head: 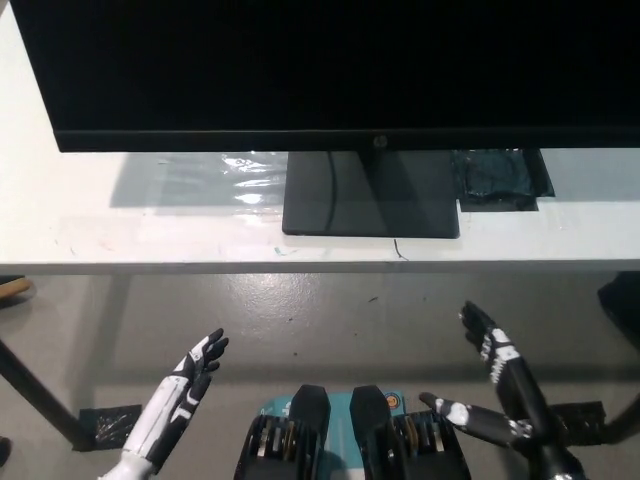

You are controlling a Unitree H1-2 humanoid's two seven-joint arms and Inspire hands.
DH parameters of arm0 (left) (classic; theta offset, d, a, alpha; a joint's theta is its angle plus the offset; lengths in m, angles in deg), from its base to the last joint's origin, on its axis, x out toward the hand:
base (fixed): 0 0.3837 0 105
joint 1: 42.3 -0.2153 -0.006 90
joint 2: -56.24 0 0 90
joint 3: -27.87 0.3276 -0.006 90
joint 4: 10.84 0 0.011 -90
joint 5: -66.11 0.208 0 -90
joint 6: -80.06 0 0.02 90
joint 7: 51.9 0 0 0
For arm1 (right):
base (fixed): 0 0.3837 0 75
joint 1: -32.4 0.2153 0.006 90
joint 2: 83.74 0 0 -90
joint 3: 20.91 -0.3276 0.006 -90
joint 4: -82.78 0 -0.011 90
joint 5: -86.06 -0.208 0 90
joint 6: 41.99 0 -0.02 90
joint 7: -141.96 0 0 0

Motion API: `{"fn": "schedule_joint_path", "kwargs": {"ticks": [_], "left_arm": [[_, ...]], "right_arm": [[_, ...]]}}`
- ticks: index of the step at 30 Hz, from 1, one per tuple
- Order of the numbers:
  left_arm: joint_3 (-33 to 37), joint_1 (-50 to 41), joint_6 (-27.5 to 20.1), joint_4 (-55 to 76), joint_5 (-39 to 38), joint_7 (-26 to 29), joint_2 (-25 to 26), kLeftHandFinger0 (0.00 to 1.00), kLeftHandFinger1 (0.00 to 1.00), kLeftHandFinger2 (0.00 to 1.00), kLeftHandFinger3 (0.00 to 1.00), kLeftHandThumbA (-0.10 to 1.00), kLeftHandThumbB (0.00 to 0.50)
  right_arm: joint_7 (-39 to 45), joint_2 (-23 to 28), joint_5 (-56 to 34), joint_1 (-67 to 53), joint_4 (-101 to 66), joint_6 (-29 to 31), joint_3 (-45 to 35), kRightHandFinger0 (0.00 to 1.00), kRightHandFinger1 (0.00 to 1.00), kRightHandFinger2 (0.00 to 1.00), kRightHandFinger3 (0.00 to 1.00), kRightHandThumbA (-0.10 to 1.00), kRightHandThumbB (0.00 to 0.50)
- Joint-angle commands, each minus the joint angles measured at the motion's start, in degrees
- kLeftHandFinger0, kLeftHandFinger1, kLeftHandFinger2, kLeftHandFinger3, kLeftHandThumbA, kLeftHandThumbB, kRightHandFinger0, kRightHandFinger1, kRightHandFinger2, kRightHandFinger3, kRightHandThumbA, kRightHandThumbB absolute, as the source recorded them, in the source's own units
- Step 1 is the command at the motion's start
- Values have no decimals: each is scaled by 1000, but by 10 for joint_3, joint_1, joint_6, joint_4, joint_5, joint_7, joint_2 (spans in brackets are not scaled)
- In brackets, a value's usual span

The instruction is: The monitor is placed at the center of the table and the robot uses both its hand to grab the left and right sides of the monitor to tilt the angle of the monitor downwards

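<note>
Standing: a wide black flat-screen monitor (330,70) fills the top of the head view, sitting on a white rectangular table (150,230), roughly at its middle.
Screen: dark, with a thin lower bezel carrying a small round logo near its centre; the panel runs out of the picture at the top and on the right.
Stand: a flat black rectangular base (370,205) rests on the tabletop under the bezel, a thin dark cable trailing off its front edge.
Left of the base: a patch of clear, wrinkled plastic film (250,180) lies on the table, catching light.
Right of the base: a dark crumpled plastic bag (500,180) lies partly under the screen's lower edge.
Left hand: the white left hand (190,385) is low at the lower left, in front of the table's near edge and over the grey floor; its fingers are extended and apart, pointing up toward the table, holding nothing.
Right hand: the black right hand (490,345) with white markings is at the lower right, also short of the table edge; its fingers are spread and empty.
Gap: both hands are well apart from the monitor and touch neither its sides nor the table.
Floor: grey and smooth, with a black table leg (40,395) slanting at the far left.
</note>
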Motion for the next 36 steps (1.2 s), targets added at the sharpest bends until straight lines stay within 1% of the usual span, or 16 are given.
{"fn": "schedule_joint_path", "kwargs": {"ticks": [1,2,6,10,12,15,18,19,20,22,23,26,27,31,33,36], "left_arm": [[4,-6,-33,39,-31,-34,14,1000,1000,1000,1000,1000,345],[7,-25,-33,107,-33,-41,26,1000,1000,1000,1000,1000,386],[9,-43,-26,180,-49,-51,39,1000,1000,1000,1000,1000,397],[2,-68,17,293,-96,-61,62,1000,1000,1000,1000,1000,397],[-18,-76,-5,342,-99,-43,63,1000,1000,1000,1000,964,347],[-54,-60,-24,370,-111,-26,68,1000,1000,1000,1000,948,388],[-60,-61,-20,373,-114,-34,64,1000,1000,1000,1000,946,390],[-116,-37,-13,379,-93,7,54,1000,1000,1000,1000,1000,413],[-136,-23,-19,370,-88,13,56,1000,1000,1000,1000,1000,377],[-150,-14,-14,367,-96,5,57,1000,1000,1000,1000,1000,367],[-162,-4,-10,361,-111,1,66,1000,1000,1000,1000,1000,311],[-187,19,0,344,-135,-2,81,1000,1000,1000,1000,1000,281],[-207,41,-9,314,-133,5,87,1000,1000,1000,1000,1000,327],[-223,60,-17,286,-138,-7,90,1000,1000,1000,1000,1000,338],[-243,108,-13,218,-145,-8,120,1000,1000,1000,1000,1000,357],[-246,110,-16,215,-145,-13,118,1000,1000,1000,1000,1000,357]], "right_arm": [[4,8,4,-7,-37,45,7,1000,1000,1000,1000,1000,327],[18,18,-13,-39,-101,45,-1,1000,1000,1000,1000,1000,357],[28,26,-27,-63,-164,45,-7,1000,1000,1000,1000,1000,355],[24,34,-26,-81,-241,45,-14,1000,1000,1000,1000,1000,393],[13,34,-21,-89,-288,45,-22,1000,1000,1000,1000,1000,392],[2,37,-23,-83,-325,45,-44,1000,1000,1000,1000,997,388],[7,34,-24,-84,-327,45,-49,1000,1000,1000,1000,997,388],[-20,50,-10,-63,-331,45,-91,1000,1000,1000,1000,1000,373],[-25,58,-12,-51,-324,45,-107,1000,1000,1000,1000,1000,372],[-20,58,-18,-43,-319,45,-121,1000,1000,1000,1000,1000,372],[-23,63,-20,-33,-313,45,-134,1000,1000,1000,1000,1000,398],[-31,75,-24,-11,-298,45,-161,1000,1000,1000,1000,1000,404],[-38,86,-29,6,-284,45,-176,1000,1000,1000,1000,1000,454],[-35,92,-34,19,-270,45,-189,1000,1000,1000,1000,1000,447],[-34,117,-49,52,-220,43,-203,1000,1000,1000,1000,1000,378],[-33,117,-50,53,-218,45,-204,1000,1000,1000,1000,1000,378]]}}
